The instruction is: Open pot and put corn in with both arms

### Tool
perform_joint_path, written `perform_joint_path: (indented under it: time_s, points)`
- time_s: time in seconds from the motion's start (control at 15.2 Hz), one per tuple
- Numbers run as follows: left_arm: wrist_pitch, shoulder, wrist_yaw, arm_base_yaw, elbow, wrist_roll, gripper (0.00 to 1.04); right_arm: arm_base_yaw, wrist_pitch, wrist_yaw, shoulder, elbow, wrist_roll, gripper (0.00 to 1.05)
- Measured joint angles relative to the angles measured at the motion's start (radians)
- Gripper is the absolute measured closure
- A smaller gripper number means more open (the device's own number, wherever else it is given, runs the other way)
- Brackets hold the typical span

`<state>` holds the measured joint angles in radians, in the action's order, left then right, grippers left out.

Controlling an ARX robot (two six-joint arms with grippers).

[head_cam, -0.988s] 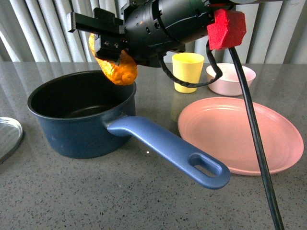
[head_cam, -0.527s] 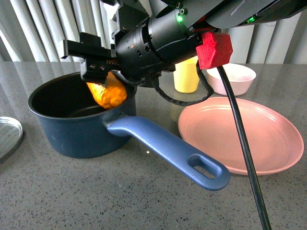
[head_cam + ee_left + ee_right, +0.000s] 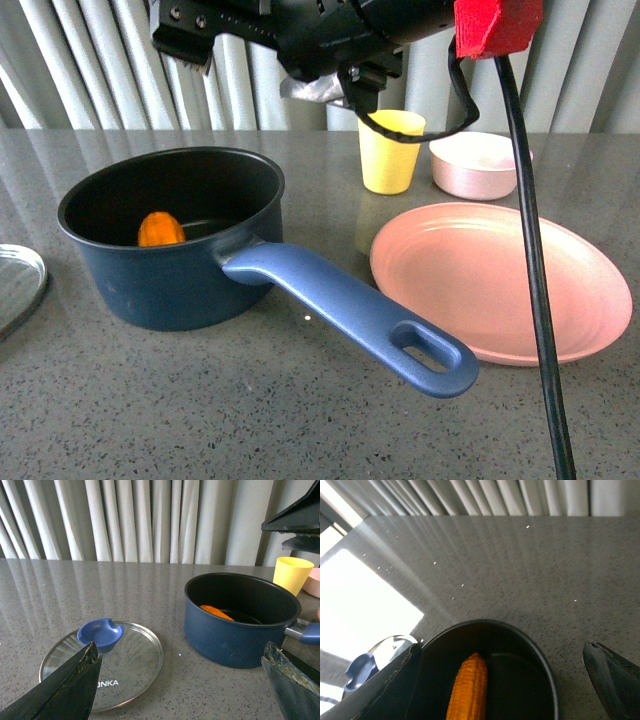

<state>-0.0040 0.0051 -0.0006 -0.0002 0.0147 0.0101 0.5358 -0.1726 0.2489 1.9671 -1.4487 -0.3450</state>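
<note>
The navy pot stands uncovered on the grey table, its long blue handle pointing to the front right. Inside it lies the orange corn, leaning against the black inner wall; the right wrist view shows the corn straight below. High above the pot, my right gripper hangs open and empty. My left gripper is open low over the table, left of the pot, holding nothing. The silver lid with its blue knob lies flat on the table beside the pot.
A yellow cup and a small pink bowl stand behind a large pink plate, right of the pot. My right arm's black cable hangs down in front of the plate. Curtains close off the back.
My right gripper lowered the corn into the pot, let it go and rose up out of the pot. The corn now rests inside.
</note>
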Motion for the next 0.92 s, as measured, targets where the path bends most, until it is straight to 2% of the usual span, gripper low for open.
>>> perform_joint_path:
  time_s: [0.33,0.59,0.66,0.72,0.79,0.92]
  points:
    - [0.0,0.0,0.001,0.0,0.0,0.0,0.07,0.028,-0.107,-0.339,-0.001,0.045,-0.032,0.06]
    - [0.0,0.0,0.0,0.0,0.0,0.0,0.07,0.029,-0.127,-0.484,-0.002,0.048,-0.074,0.06]
    - [0.0,0.0,0.0,0.0,0.0,0.0,0.07,0.033,-0.293,-0.599,-0.002,0.099,-0.029,0.13]
    - [0.0,0.0,0.0,0.0,0.0,0.0,0.07,0.022,-0.473,-0.713,-0.063,0.25,0.093,0.25]
    - [0.0,0.0,0.0,0.0,0.0,0.0,0.07,-0.058,-0.663,-0.715,-0.219,0.513,0.239,0.46]
    - [0.0,0.0,0.0,0.0,0.0,0.0,0.07,-0.174,-0.777,-0.65,-0.415,0.779,0.305,0.73]
